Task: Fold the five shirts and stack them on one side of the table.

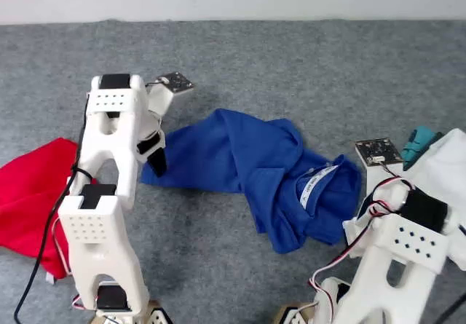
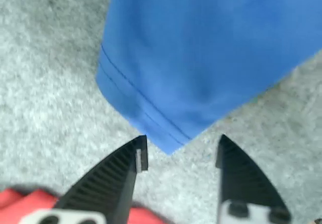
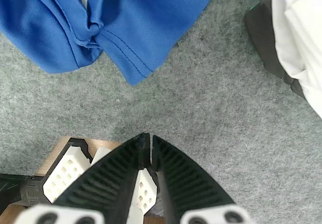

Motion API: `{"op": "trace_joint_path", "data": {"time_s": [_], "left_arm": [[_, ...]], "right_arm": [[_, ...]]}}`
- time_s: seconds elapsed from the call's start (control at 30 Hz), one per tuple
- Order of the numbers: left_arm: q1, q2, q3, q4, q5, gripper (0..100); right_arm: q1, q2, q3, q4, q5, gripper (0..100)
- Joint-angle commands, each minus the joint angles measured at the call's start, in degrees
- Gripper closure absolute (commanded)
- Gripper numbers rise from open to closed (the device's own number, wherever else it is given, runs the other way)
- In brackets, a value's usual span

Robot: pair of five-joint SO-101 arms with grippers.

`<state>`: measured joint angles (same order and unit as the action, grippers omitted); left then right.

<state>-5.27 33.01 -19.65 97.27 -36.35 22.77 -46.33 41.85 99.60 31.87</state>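
Now you're poising the parted left claw [image 2: 182,144] at the blue shirt's [image 2: 201,53] corner; straddle the hem squarely. Your right claw [image 3: 151,137] is sitting closed, empty.

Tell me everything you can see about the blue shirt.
The blue shirt lies unfolded and rumpled mid-table on the grey cover. Its fabric looks like thin mesh knit with double-stitched hems; a white label shows inside the collar. The left gripper, open, is poised at one hem corner; contact cannot be told.
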Motion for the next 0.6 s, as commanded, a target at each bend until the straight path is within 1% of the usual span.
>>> {"op": "trace_joint_path", "data": {"time_s": [0.0, 0.1, 0.37, 0.47, 0.57], "left_arm": [[-0.70, -2.64, -2.24, 1.49, -0.70, 76], [-0.70, 0.53, -2.42, 1.41, -0.62, 76], [-0.35, 7.21, -2.51, -3.43, -0.09, 76], [-0.62, 10.02, -2.51, -6.24, 2.37, 79], [-0.26, 11.08, -2.68, -6.24, 2.81, 85]], "right_arm": [[-0.31, -1.45, -0.35, -0.66, -0.35, 98.7], [-0.31, -1.45, -0.35, -1.36, -0.44, 98.7], [-0.31, -1.63, -0.35, -1.45, -0.26, 98.7], [-0.31, -1.63, -0.35, -1.54, -0.26, 98.7], [-0.31, -1.63, -0.35, -2.77, -0.26, 98.8]]}}
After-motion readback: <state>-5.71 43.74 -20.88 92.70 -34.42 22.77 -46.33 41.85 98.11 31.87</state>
